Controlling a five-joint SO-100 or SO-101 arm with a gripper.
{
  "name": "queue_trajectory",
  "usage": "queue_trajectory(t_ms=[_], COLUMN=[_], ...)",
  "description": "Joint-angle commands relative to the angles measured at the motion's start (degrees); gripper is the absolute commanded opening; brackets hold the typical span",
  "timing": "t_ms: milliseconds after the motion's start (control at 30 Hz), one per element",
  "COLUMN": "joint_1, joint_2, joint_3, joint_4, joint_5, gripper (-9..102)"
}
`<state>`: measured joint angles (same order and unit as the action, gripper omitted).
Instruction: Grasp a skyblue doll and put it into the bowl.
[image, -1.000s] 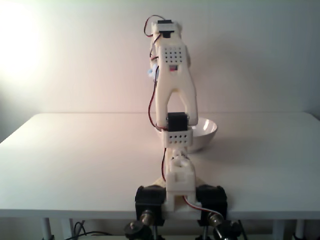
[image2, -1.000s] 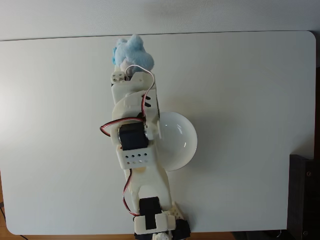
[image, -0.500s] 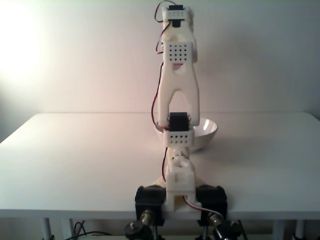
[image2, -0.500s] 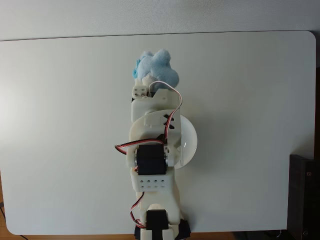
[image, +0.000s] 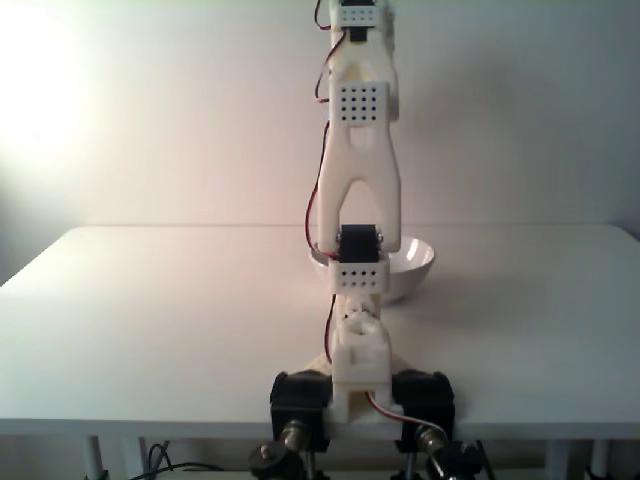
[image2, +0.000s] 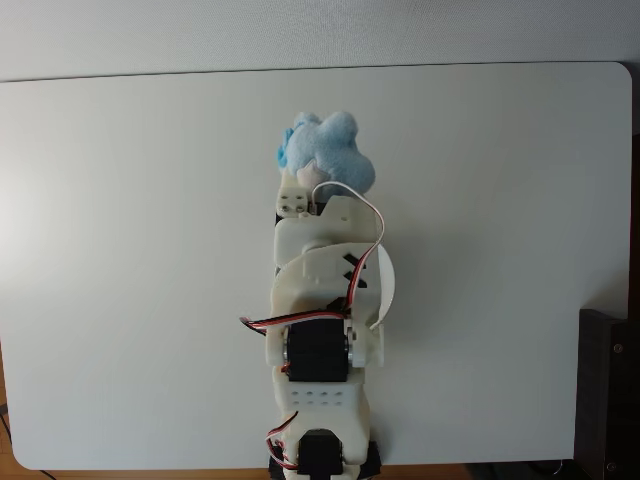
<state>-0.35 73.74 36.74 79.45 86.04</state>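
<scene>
We inspected from the near table edge outward. In a fixed view from the front, the cream-white jointed plastic arm (image: 358, 200) rose from black clamps (image: 300, 400) at the edge of the flat white table (image: 150, 320), reaching past the top of the picture. Just behind its lower joint stood the round, shallow white bowl (image: 410, 262). In a fixed view from above, the arm covered most of the bowl (image2: 386, 285), leaving a sliver at its right. Beyond the arm's tip we noted the small, soft pale-blue plush doll (image2: 330, 150), at the gripper's (image2: 310, 185) end and beyond the bowl's far rim. The jaws stood nearly closed, gripping the doll.
</scene>
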Motion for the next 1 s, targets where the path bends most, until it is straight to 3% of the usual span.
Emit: queue_trajectory(t_ms=[0, 267, 433, 700, 967], joint_1=[0.2, -0.1, -0.1, 0.2, 0.4], joint_2=[3.1, 3.9, 13.5, 28.1, 40.9], joint_3=[-0.8, 4.0, 16.3, 37.0, 55.0], joint_4=[0.1, 0.0, -1.1, -11.0, -11.6], joint_5=[0.3, 0.2, 0.2, 0.2, 0.2], gripper=[0, 0, 0, 0, 0])
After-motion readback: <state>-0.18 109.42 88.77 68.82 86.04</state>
